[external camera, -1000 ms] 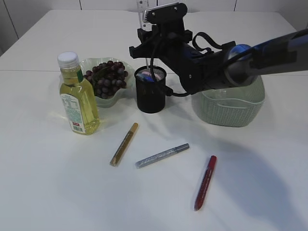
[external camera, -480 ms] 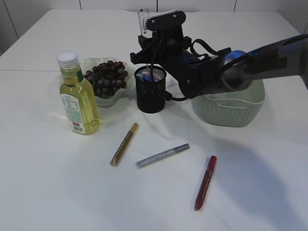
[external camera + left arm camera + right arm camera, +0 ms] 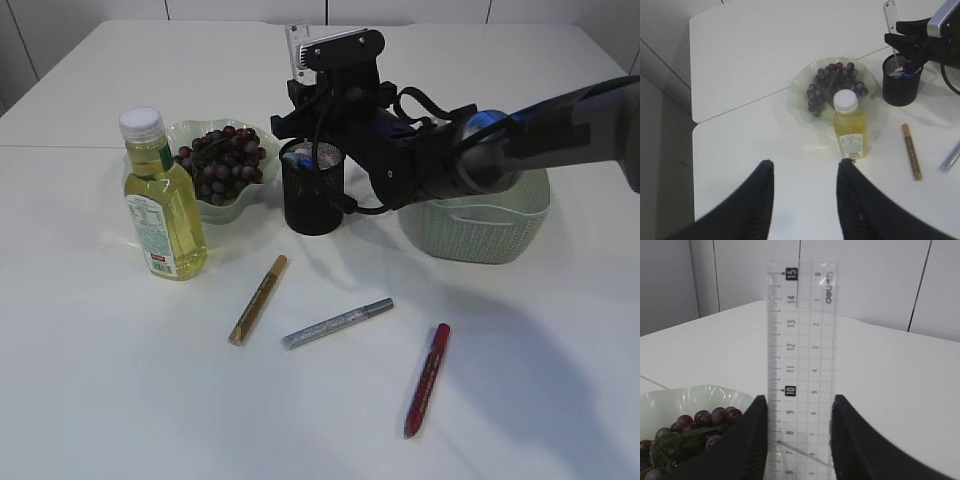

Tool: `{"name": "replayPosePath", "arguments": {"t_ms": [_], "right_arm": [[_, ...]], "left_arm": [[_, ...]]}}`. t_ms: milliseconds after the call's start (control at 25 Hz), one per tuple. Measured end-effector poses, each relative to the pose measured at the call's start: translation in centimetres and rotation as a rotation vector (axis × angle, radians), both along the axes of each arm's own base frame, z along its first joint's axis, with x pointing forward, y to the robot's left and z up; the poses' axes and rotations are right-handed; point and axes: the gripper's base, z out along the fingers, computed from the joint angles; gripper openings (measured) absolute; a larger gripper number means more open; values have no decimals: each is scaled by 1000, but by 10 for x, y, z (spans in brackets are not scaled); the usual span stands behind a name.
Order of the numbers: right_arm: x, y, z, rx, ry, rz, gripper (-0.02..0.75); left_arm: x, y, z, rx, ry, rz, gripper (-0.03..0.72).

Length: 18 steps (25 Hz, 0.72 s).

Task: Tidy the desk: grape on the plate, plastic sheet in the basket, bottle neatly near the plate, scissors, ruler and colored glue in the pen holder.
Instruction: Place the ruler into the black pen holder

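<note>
Right hand [image 3: 799, 440] clamped on the clear ruler [image 3: 801, 365], over the pen holder [image 3: 313, 186]!
Left hand [image 3: 805, 192] idles, fingers apart. Grapes [image 3: 220, 160] plated, bottle [image 3: 163, 200] beside the plate; three glue pens [image 3: 337, 323] wait on the counter [image 3: 120, 380].

Right end effector [image 3: 799, 440] clamped on ruler [image 3: 801, 365] — arm stretched across table; left end effector [image 3: 805, 197] spread, hovering.

Ruler [image 3: 801, 370]: scale numbers 15, 10; bottle label unreadable.
</note>
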Motion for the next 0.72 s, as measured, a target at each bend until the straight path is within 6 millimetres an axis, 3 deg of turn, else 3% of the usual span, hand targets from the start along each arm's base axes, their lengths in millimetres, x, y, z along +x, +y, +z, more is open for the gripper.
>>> {"name": "replayPosePath", "arguments": {"t_ms": [720], "right_arm": [[0,0,-2,-9,27,3,308]], "left_arm": [[0,0,0,0,-1,0,308]]}}
